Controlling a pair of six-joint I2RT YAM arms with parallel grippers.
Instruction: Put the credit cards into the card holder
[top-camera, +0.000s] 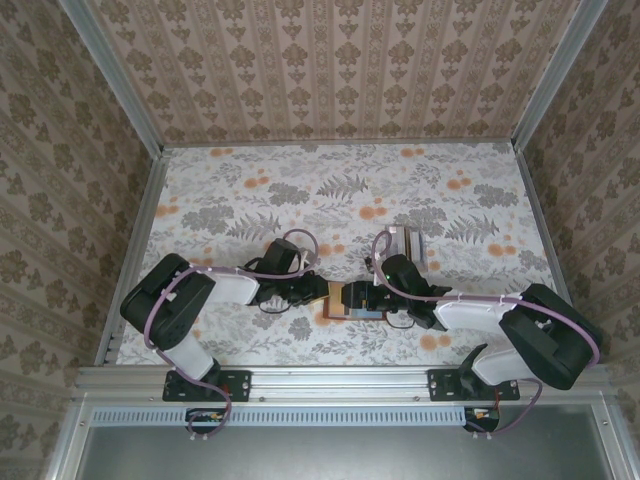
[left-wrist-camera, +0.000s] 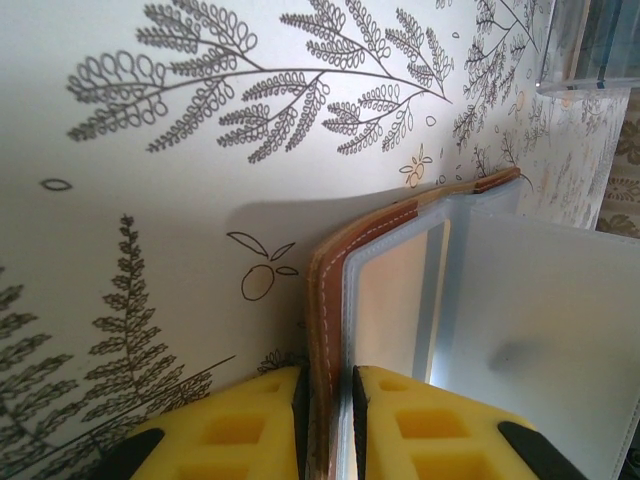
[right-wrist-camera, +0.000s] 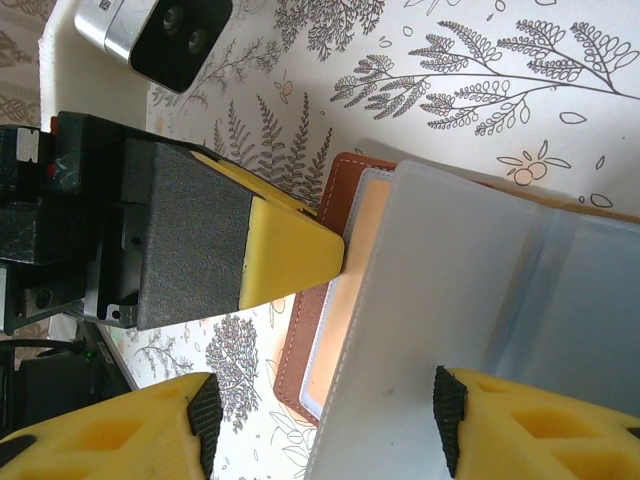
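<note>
Judging by the poses, treat the step in hand as holding the card holder (top-camera: 350, 300) open so a pocket can take a credit card. Find the holder on the flowered bench (top-camera: 230, 180), close to the near edge and between the two arms. It is unfolded, with its reddish-brown leather cover (left-wrist-camera: 322, 290) outermost and its clear plastic sleeves (right-wrist-camera: 470, 270) fanned out inside. Note the left pincer (left-wrist-camera: 327, 385) clamped on one edge of that cover, its yellow fingers (left-wrist-camera: 230, 420) pressed together with only the leather and a sleeve edge between them. Note the right pincer (right-wrist-camera: 325, 410) spread wide and gripping nothing, with a finger on either side of the top sleeve's near edge and the sleeve lying across the gap. To do this well, leave the left clamp firm as the anchor. Bring the right fingers down on a single sleeve rather than two, and peel it gently away from the cover. Avoid pulling hard against the left grip, which would likely drag the holder along the bench or crease the thin plastic. Expect the sleeves to be limp and slippery, so pinch close to the edge.
</note>
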